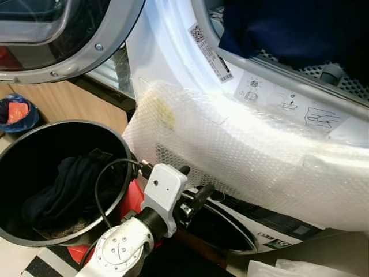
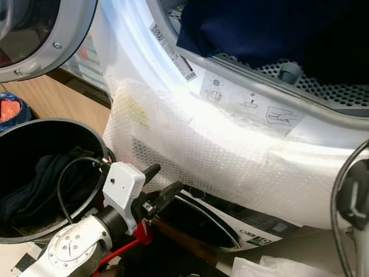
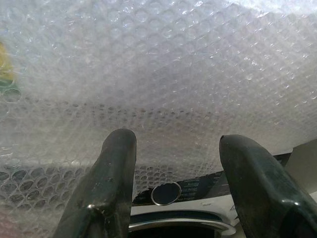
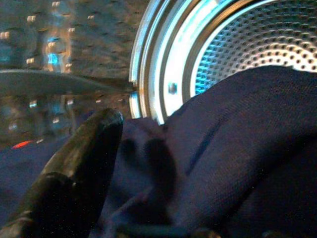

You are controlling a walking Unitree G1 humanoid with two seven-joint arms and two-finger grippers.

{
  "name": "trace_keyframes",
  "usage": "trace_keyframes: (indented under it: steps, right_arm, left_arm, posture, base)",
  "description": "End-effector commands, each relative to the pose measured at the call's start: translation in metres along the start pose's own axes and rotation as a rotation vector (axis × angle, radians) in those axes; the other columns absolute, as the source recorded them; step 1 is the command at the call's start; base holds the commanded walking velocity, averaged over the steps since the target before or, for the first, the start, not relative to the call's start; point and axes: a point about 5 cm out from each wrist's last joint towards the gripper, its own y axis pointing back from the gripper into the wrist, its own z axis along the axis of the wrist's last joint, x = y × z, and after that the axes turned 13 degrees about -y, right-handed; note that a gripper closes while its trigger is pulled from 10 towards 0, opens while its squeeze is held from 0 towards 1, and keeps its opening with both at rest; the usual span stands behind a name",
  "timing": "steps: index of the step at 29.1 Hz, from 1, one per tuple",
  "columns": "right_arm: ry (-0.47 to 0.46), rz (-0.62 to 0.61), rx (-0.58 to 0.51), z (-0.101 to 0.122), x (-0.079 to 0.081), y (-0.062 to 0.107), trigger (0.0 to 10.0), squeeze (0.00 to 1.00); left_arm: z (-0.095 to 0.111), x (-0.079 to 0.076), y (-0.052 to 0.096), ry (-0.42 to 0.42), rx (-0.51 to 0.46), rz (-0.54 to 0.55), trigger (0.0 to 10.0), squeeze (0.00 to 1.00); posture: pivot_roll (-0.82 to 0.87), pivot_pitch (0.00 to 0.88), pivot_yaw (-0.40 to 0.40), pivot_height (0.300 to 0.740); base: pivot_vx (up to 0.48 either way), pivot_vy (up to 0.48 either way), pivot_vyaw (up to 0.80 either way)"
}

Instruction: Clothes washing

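A white washing machine (image 1: 173, 57) fills the scene, its round door (image 1: 63, 34) swung open at the upper left. A sheet of bubble wrap (image 1: 242, 150) covers the front panel just below the drum opening. A dark navy garment (image 2: 253, 29) lies inside the perforated steel drum (image 4: 257, 44). The right tool (image 4: 74, 168) is inside the drum, one black finger lying against the navy cloth; whether it grips the cloth cannot be told. The left tool (image 3: 173, 188) hovers near the bubble wrap, its two fingers spread wide and holding nothing. At the lower left, a black laundry basket (image 1: 17, 161) holds more dark clothes (image 1: 63, 190).
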Motion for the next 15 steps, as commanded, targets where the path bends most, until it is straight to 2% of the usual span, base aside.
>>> trace_keyframes:
  steps: [1, 4, 7, 8, 11, 13, 14, 15]
  right_arm:
    - [0.029, -0.049, -0.033, 0.011, -0.009, 0.011, 10.0, 1.0]
    - [0.03, -0.042, -0.024, 0.012, -0.011, 0.017, 10.0, 1.0]
    - [0.077, -0.018, 0.015, 0.023, -0.017, 0.033, 10.0, 1.0]
    - [0.11, -0.023, 0.027, 0.024, -0.018, 0.036, 10.0, 1.0]
    - [0.12, -0.017, 0.044, 0.026, -0.02, 0.039, 10.0, 1.0]
    - [0.164, 0.011, 0.114, 0.028, -0.02, 0.046, 10.0, 1.0]
    - [0.159, 0.027, 0.144, 0.028, -0.018, 0.048, 10.0, 0.23]
    - [0.159, 0.027, 0.144, 0.028, -0.018, 0.048, 10.0, 0.23]
  left_arm:
    - [0.001, -0.005, 0.0, 0.017, -0.011, -0.025, 10.0, 0.0]
    - [0.0, -0.005, 0.001, 0.019, -0.008, -0.024, 10.0, 0.0]
    - [0.0, -0.005, 0.001, 0.023, -0.004, -0.02, 10.0, 0.0]
    - [0.0, -0.005, 0.001, 0.022, -0.005, -0.021, 10.0, 0.0]
    - [-0.001, -0.005, 0.001, 0.024, -0.005, -0.023, 10.0, 0.0]
    - [0.0, -0.004, -0.002, 0.023, -0.009, -0.029, 10.0, 0.0]
    - [0.0, -0.004, -0.002, 0.024, -0.012, -0.032, 10.0, 0.0]
    - [0.0, -0.004, -0.002, 0.024, -0.012, -0.032, 10.0, 0.0]
  posture:
    - [-0.03, 0.242, -0.128, 0.74]
    - [-0.03, 0.243, -0.129, 0.74]
    - [-0.03, 0.245, -0.129, 0.74]
    - [-0.03, 0.245, -0.129, 0.74]
    - [-0.04, 0.244, -0.123, 0.74]
    - [-0.05, 0.243, -0.12, 0.74]
    - [-0.06, 0.243, -0.116, 0.74]
    - [-0.06, 0.243, -0.116, 0.74]
  base:
    - [0.0, 0.0, 0.0]
    - [0.0, 0.0, 0.0]
    - [0.0, 0.0, 0.0]
    - [0.0, 0.0, 0.0]
    - [0.0, 0.0, 0.0]
    - [0.0, 0.0, 0.0]
    - [0.0, 0.0, 0.0]
    - [0.0, 0.0, 0.0]
